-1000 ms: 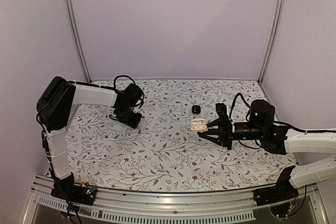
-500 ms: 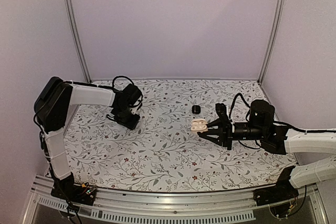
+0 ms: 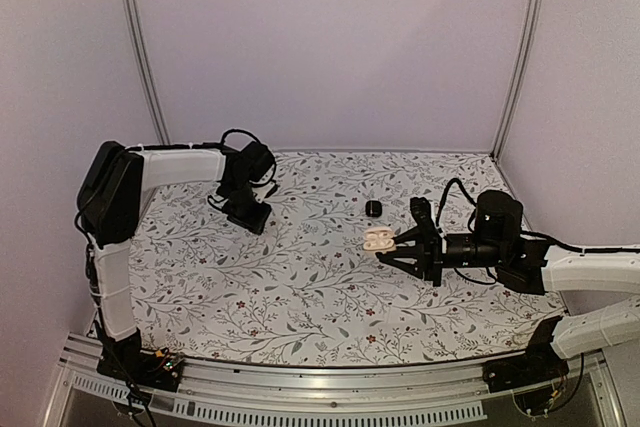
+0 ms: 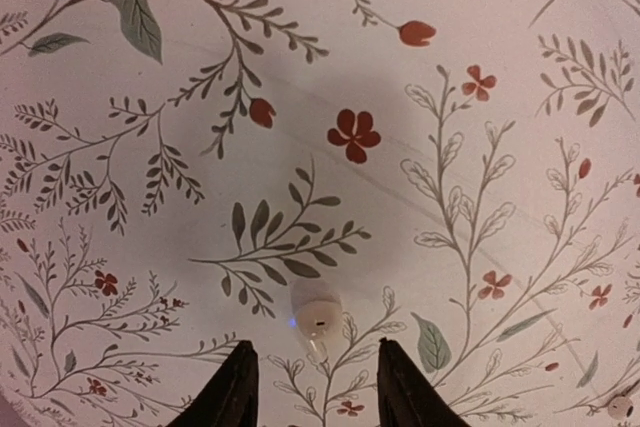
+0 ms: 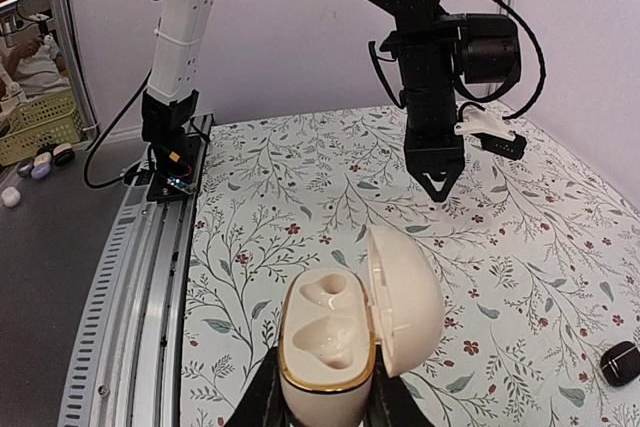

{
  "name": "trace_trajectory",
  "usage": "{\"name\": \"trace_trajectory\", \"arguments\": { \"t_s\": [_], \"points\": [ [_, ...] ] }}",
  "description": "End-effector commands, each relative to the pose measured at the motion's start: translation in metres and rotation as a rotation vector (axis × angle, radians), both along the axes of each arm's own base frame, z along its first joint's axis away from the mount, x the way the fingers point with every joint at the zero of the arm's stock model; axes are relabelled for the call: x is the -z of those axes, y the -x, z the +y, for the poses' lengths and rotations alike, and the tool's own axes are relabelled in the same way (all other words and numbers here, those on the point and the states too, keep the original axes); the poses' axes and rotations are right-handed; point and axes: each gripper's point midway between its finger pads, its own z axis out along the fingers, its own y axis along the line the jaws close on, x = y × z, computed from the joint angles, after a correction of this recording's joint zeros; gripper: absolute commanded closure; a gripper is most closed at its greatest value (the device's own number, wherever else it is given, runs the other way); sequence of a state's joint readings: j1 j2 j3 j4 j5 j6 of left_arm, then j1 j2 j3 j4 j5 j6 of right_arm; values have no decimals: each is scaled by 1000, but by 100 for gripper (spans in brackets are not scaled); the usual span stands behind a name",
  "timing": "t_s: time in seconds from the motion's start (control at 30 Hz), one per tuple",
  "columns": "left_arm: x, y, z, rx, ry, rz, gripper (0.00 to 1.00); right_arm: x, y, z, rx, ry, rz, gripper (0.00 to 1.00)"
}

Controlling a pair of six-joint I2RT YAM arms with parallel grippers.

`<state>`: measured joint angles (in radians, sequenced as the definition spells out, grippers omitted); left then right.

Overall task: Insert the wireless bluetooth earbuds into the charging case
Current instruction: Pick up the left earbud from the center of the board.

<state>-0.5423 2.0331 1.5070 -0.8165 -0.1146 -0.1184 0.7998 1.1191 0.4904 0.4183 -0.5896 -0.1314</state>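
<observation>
Well, the open cream oval charging case with the gold rim (image 5: 330,342) is gripped by its lower shell in our right pincer (image 5: 325,409), jaws clamped on either side. It hangs above the floral-patterned bench (image 3: 300,287), about midway between near and far edges and closer to the right edge, with the lid swung aside and both wells empty.

The small white bean-shaped earbud (image 4: 318,319) lies on the bench toward the far left corner, well apart from the case. Our left pincer (image 4: 313,375) points down at it, jaws parted and holding nothing, tips on either side and just short of it.

A tiny pale speck (image 4: 620,407) lies off to one side, too small for us to name. A small black rounded object (image 3: 374,208) rests just beyond the case, toward the far edge.

We judge the pickup to be the risky part. The bud is smooth and tiny, so an off-centre squeeze could squirt it away across the bench. Grabbed at a poor angle, it would not seat in its well. Pressing it in hard could twist the case in our right pincer's grip or knock the lid shut.
</observation>
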Motion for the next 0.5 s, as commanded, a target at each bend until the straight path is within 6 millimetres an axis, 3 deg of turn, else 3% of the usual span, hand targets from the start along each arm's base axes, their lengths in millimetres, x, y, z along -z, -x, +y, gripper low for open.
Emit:
{"name": "trace_trajectory", "arguments": {
  "t_s": [0.0, 0.47],
  "points": [
    [9, 4, 8, 16, -30, 65, 60, -5, 4, 2, -19, -9, -9, 100],
    [30, 0, 11, 63, -76, 139, 61, -3, 3, 1, -15, -4, -6, 100]
  ]
}}
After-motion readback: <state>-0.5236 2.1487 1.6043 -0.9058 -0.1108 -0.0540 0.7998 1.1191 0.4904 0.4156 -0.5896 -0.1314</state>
